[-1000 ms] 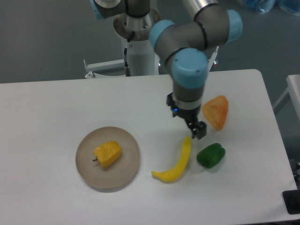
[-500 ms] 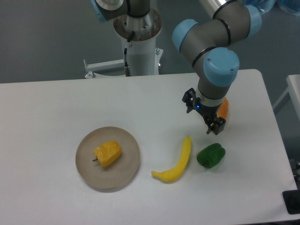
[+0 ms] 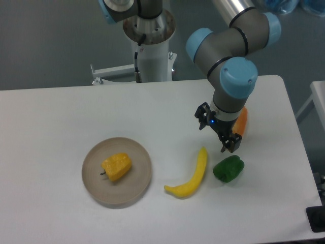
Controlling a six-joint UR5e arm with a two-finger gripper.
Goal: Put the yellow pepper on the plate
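The yellow pepper (image 3: 117,166) lies on its side on the round beige plate (image 3: 138,185) at the front left of the table. My gripper (image 3: 217,132) hangs far to the right of the plate, above the table between the long yellow piece and the orange piece. Its fingers (image 3: 231,144) stand apart with nothing between them, so it is open.
A long curved yellow piece (image 3: 192,176) lies right of the plate. A green pepper (image 3: 228,169) sits beside it, just below my gripper. An orange piece (image 3: 242,121) is partly hidden behind the wrist. The table's right edge (image 3: 297,132) is near.
My arm swung right from over the curved yellow piece toward the orange piece, then eased back a little left. The pepper has stayed on the plate.
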